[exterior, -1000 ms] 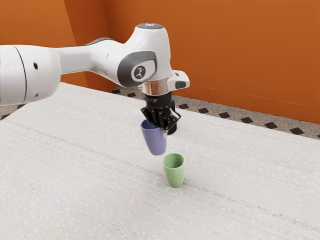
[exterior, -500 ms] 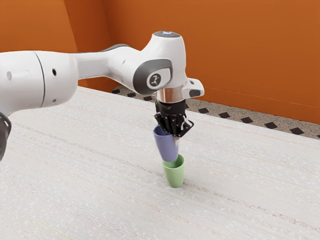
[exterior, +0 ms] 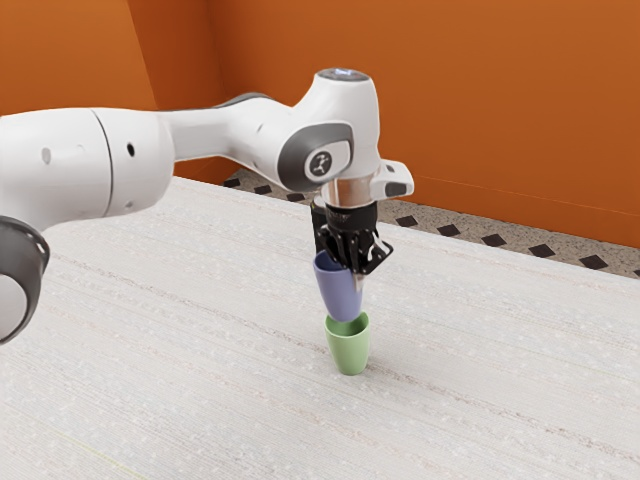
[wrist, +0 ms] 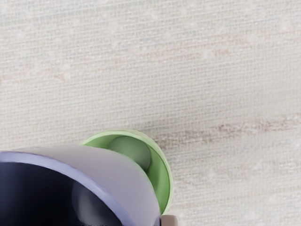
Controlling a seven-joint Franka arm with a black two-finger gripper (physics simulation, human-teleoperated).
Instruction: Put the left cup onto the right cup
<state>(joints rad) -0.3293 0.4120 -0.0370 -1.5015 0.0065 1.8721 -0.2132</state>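
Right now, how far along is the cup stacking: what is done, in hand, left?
Done: the gripper holds the purple cup by its rim, off the table and lined up over the green cup. In hand: its base sits at the green cup's mouth, slightly tilted. Left: seat it and let go.

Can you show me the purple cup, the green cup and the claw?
purple cup [exterior: 337,292], exterior view, on its side wall.
green cup [exterior: 349,348], exterior view, on its side wall.
claw [exterior: 352,258], exterior view, between its fingertips.
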